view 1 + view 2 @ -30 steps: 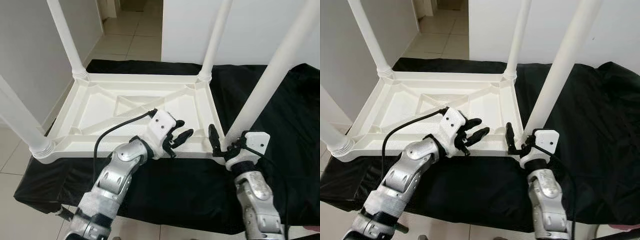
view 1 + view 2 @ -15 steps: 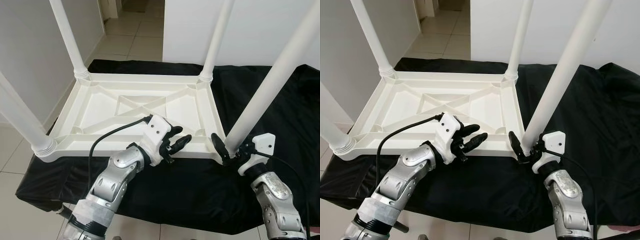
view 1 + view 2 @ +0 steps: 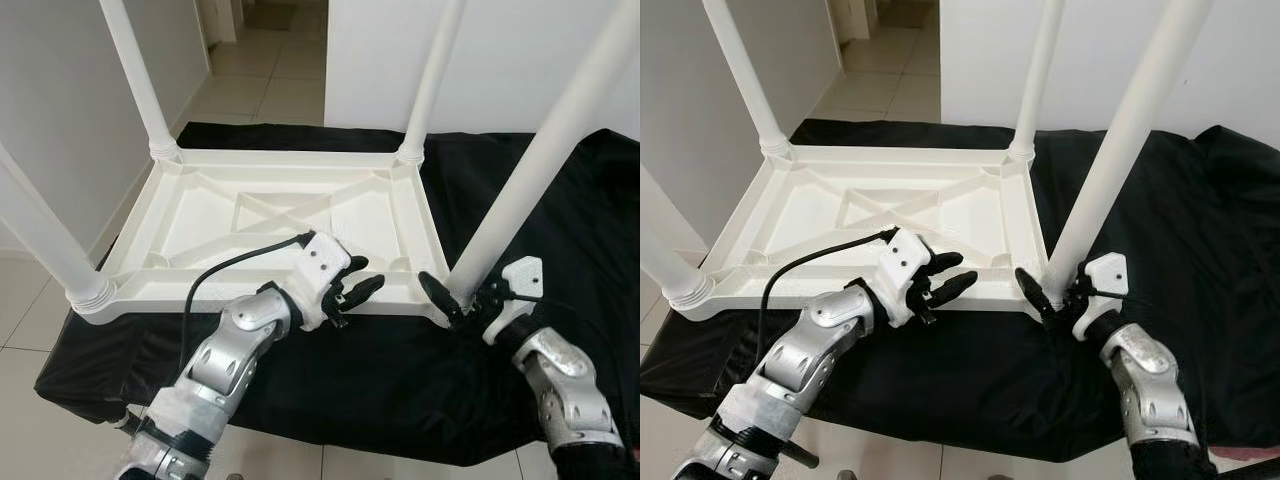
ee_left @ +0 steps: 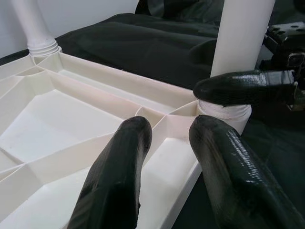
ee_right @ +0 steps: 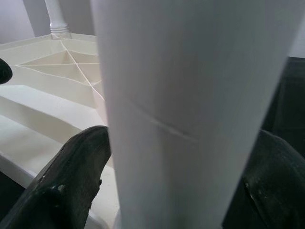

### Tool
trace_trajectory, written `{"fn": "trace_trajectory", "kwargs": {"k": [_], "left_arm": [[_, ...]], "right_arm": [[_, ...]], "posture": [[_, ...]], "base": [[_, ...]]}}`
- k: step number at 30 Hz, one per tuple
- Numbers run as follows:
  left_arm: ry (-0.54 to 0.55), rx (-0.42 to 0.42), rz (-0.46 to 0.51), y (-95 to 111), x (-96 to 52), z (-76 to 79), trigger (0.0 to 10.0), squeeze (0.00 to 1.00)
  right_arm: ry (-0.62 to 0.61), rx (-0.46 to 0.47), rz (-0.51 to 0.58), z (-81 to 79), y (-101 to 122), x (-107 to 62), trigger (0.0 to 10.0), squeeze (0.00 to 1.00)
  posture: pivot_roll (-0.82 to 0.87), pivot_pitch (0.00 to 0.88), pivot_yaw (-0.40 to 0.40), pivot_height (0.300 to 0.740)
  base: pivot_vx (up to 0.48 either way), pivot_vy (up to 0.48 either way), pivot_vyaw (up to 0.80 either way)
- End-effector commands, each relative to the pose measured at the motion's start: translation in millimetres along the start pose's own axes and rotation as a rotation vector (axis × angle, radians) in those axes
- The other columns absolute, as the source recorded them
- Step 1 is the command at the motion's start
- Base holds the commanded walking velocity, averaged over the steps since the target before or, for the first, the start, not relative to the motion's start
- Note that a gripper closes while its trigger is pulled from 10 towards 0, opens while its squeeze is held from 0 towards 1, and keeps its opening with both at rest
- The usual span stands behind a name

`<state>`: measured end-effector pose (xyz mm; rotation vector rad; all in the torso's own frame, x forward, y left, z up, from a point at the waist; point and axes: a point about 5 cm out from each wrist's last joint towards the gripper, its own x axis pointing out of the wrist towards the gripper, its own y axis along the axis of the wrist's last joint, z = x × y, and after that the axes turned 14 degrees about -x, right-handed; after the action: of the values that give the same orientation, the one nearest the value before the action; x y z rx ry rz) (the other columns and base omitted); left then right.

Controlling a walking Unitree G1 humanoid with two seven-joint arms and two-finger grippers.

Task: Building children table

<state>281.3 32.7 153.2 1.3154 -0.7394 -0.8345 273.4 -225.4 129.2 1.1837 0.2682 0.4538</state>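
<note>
Your white table (image 3: 290, 215) lies upside down in the centre of the frame on a black cloth (image 3: 400, 370), ribbed underside up, four legs standing upward. The near-right leg (image 3: 540, 160) runs from lower centre-right up toward the upper right corner.

Right gripper (image 3: 462, 302) sits at the base of that leg, lower right of the head views. Its fingers straddle the leg: one black finger (image 3: 436, 296) on the side toward the tabletop, the other behind the leg. Right wrist view settles what the head views leave vague: leg (image 5: 190, 105) fills the gap between both fingers (image 5: 76, 176), pressed against it, so you are pinching the leg.

Left gripper (image 3: 353, 292) hovers at lower centre over the table's near rim, just left of that leg's socket. Left wrist view shows its two fingers (image 4: 119, 176) spread, nothing between them, rim beneath; it also catches the right gripper's fingertip (image 4: 238, 88) lying against the leg's base.

Tiled floor (image 3: 260, 85) at top of frame.
</note>
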Motion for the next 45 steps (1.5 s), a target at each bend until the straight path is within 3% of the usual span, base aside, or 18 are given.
{"fn": "trace_trajectory", "kwargs": {"k": [1,2,3,12,18,19,28,33,36,39,42,45], "left_arm": [[-0.001,-0.001,0.007,1.0,2.0,-0.1,10.0,0.0],[0.003,-0.004,0.009,0.2,2.6,0.6,10.0,0.0],[0.008,0.001,0.003,-1.1,3.0,1.0,10.0,0.0],[0.02,0.025,-0.004,-3.1,7.5,-0.4,10.0,0.0],[0.021,0.024,-0.009,-3.4,9.6,3.2,10.0,0.0],[0.026,0.018,-0.01,-4.5,9.3,3.8,10.0,0.0],[0.032,0.017,-0.022,-9.4,9.9,4.0,10.0,0.0],[0.036,0.037,-0.038,-12.7,14.8,5.7,10.0,0.0],[0.053,0.054,-0.052,-16.5,16.3,7.3,10.0,0.0],[0.053,0.054,-0.052,-16.5,16.3,7.3,10.0,0.0],[0.073,0.002,-0.026,-19.4,15.5,12.1,10.0,0.0],[0.094,-0.035,-0.031,-22.8,16.0,12.9,10.0,0.0]], "right_arm": [[0.021,-0.002,0.003,2.8,-0.9,-0.7,6.0,0.0],[0.027,-0.002,0.004,4.2,-0.8,-0.5,0.5,0.0],[0.029,-0.002,0.004,5.3,-0.7,-0.4,0.0,0.0],[-0.005,0.013,-0.004,7.1,-6.8,-4.3,0.0,0.0],[-0.017,0.036,-0.003,-0.9,-8.7,-10.2,0.0,0.0],[-0.032,0.048,0.001,-2.5,-8.2,-10.7,10.0,0.0],[-0.21,0.088,0.001,-10.5,-2.9,-6.9,10.0,0.0],[-0.322,0.052,-0.058,-14.0,-3.5,-4.4,10.0,0.0],[-0.483,0.091,-0.132,-19.5,-6.4,-3.5,10.0,0.0],[-0.483,0.091,-0.132,-19.5,-6.4,-3.5,10.0,0.0],[-0.767,0.194,-0.241,-37.3,-12.9,-2.3,10.0,0.0],[-0.839,0.234,-0.275,-49.6,-12.5,2.0,10.0,0.0]], "posture": [[-0.13,0.0,0.005,0.74],[-0.13,0.0,0.001,0.74],[-0.13,0.0,0.001,0.74],[-0.14,0.0,0.01,0.74],[-0.14,0.0,0.008,0.74],[-0.13,0.0,0.006,0.74],[-0.14,0.0,-0.006,0.74],[-0.15,0.0,0.005,0.74],[-0.15,0.0,-0.002,0.74],[-0.15,0.0,-0.002,0.74],[-0.14,0.0,-0.027,0.74],[-0.14,0.0,-0.025,0.74]], "base": [[0.0,0.0,0.0],[0.0,0.0,0.0],[0.0,0.0,0.0],[0.0,0.0,0.0],[0.0,0.0,0.0],[0.0,0.0,0.0],[0.0,0.0,0.0],[0.0,0.0,0.0],[0.0,0.0,0.0],[0.0,0.0,0.0],[0.0,0.0,0.0],[0.0,0.0,0.0]]}}
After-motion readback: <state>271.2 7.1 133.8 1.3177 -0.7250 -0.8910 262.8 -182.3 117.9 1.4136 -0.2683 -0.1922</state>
